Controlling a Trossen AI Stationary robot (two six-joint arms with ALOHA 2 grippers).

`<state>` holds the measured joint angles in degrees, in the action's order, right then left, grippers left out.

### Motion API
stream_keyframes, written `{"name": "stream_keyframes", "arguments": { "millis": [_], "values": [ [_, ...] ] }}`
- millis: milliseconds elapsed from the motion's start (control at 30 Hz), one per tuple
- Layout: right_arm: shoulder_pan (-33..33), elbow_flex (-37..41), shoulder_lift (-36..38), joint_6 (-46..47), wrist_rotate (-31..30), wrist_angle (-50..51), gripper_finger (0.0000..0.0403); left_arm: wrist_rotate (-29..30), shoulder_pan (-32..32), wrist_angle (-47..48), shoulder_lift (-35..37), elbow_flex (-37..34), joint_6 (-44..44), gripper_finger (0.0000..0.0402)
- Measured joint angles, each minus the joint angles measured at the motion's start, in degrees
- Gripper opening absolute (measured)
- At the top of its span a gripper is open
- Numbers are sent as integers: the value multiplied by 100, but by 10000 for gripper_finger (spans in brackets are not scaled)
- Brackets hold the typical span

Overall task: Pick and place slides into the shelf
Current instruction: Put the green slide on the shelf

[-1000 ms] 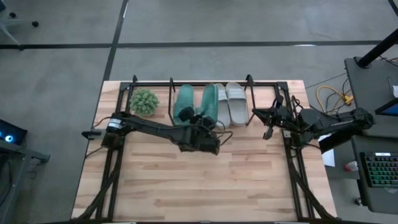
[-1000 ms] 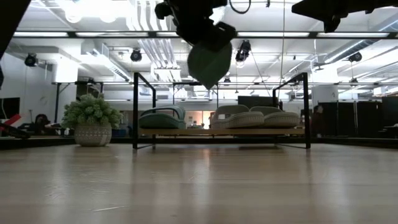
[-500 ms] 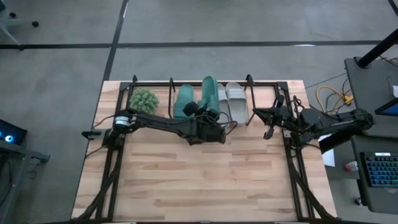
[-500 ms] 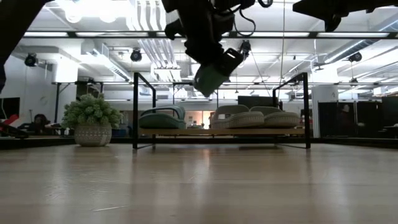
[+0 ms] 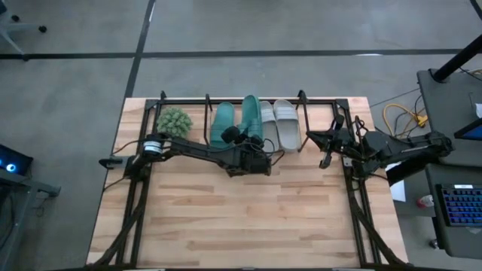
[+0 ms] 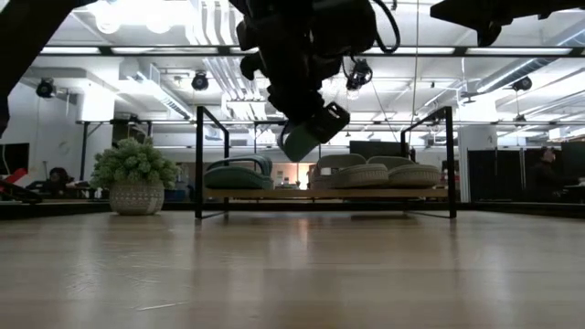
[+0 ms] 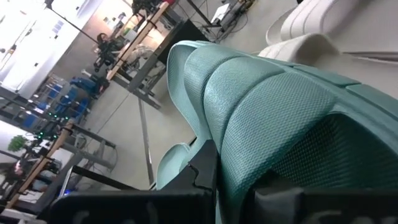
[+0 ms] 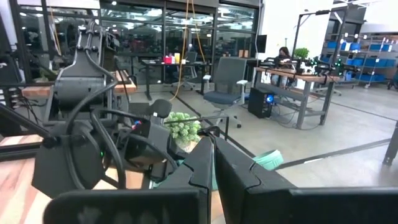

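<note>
Both arms are dark — almost black — and made of slim links with thicker round joints. The left arm (image 5: 192,152) carries a pale ring near its shoulder joint and thin black cables that loop around its wrist. The right arm (image 5: 399,149) has a bulkier wrist block. Each tool ends in two flat, matte black fingers (image 8: 233,165) with stepped inner edges.

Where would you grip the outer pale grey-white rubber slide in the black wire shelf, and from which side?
Probably the outer slide's near end, from above on the open table side: the shelf's hooped end flanks one side, the twin grey slide lies close along the other, blocking sideways grips.
</note>
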<state>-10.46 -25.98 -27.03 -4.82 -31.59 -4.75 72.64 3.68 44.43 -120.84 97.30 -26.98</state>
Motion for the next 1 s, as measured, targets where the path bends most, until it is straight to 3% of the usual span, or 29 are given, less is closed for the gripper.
{"name": "stream_keyframes", "arguments": {
  "millis": [200, 400, 767, 1000],
  "values": [
    [0, 0, 0, -13, 0, 0, 9, -10, -14, 205, 0, -145, -8, 0],
    [0, 0, 0, -15, 2, 0, 9, -43, -73, 299, 0, -379, -567, 0],
    [0, 0, 0, -20, 2, 2, 9, -176, -149, 406, 11, -534, -565, 0],
    [0, 0, 0, -20, 0, 2, 9, -593, -155, 398, 12, -534, -564, 0]
  ]
}}
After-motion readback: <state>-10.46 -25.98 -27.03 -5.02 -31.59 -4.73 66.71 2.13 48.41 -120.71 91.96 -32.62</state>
